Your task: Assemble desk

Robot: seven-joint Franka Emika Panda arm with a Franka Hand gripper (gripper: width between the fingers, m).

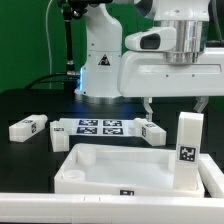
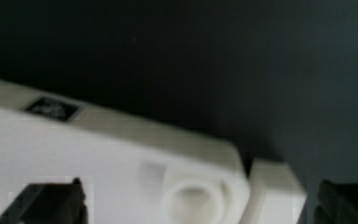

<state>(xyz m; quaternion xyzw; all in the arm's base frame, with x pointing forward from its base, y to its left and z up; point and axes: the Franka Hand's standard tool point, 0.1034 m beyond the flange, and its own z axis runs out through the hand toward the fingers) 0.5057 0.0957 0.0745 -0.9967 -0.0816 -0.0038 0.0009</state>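
The gripper hangs at three o'clock in the exterior view. Its fingers are spread wide and grip nothing. Below the gap, the wrist view shows a corner of the top and the end of the white frame bar. The top lies at six o'clock, with the upright leg at its three-o'clock edge. A second leg and a third leg lie at nine and three o'clock of the marker board.
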